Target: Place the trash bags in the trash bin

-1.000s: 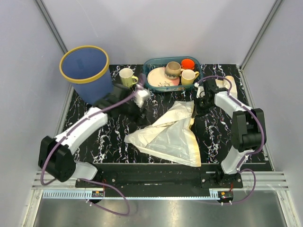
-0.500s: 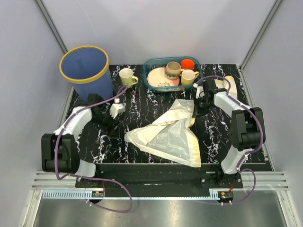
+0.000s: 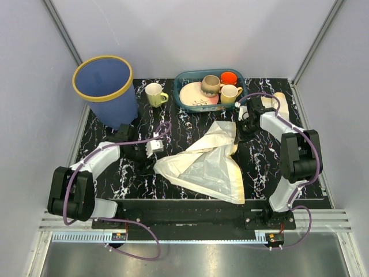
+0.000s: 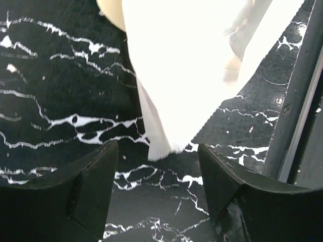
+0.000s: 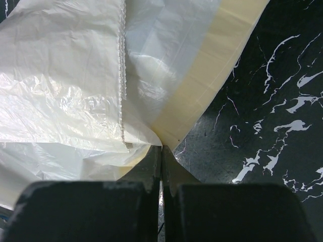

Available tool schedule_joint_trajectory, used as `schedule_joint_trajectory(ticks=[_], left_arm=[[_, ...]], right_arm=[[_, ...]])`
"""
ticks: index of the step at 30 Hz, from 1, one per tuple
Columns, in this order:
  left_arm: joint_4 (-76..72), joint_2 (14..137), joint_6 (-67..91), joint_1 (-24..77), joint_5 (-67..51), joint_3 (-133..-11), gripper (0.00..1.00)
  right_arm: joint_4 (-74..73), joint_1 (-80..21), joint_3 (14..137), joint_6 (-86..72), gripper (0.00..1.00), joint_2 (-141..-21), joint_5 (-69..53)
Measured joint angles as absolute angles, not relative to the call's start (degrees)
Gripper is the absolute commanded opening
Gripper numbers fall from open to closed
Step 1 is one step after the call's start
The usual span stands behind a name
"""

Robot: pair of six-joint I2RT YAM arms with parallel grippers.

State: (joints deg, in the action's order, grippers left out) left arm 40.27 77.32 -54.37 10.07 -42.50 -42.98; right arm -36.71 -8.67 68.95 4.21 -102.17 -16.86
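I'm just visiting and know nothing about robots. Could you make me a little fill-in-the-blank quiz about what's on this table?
1. The right fingers are shut on a corner of the cream ____.
2. The left fingers stand ____, holding nothing.
3. The blue trash bin has a ____ rim.
4. The lone mug stands between the trash bin and the teal ____.
Missing words: trash bag; open; yellow; basket.
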Motion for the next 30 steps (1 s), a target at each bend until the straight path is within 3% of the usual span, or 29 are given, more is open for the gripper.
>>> schedule_joint_trajectory(ticks=[5, 11, 12, 14, 25, 30], left_arm=[[35.24, 79.07, -52.23, 15.68, -39.59, -42.26, 0.42], [31.57, 81.97, -50.46, 17.72, -37.39, -40.58, 0.25], [31.51, 81.84, -50.54, 17.72, -37.28, -40.47, 0.12], [31.2, 80.58, -51.13, 17.72, -37.12, -39.99, 0.0], [35.24, 57.69, -55.77, 19.27, -25.98, -41.78, 0.0], [35.86, 49.21, -60.53, 31.75, -10.39, -40.29, 0.0]], right_arm=[[-36.73, -8.67, 68.95, 4.34, 0.0, -102.19, -16.78], [-36.91, -8.67, 69.01, 5.17, 0.0, -102.32, -15.86], [-37.04, -8.56, 69.01, 5.37, 0.0, -102.35, -15.59], [-37.19, -8.4, 69.01, 5.96, 0.0, -102.35, -14.98], [-37.41, -6.11, 69.34, 9.08, 0.0, -102.35, -10.92], [-37.54, -5.43, 70.87, 10.39, 0.0, -102.35, -9.96]])
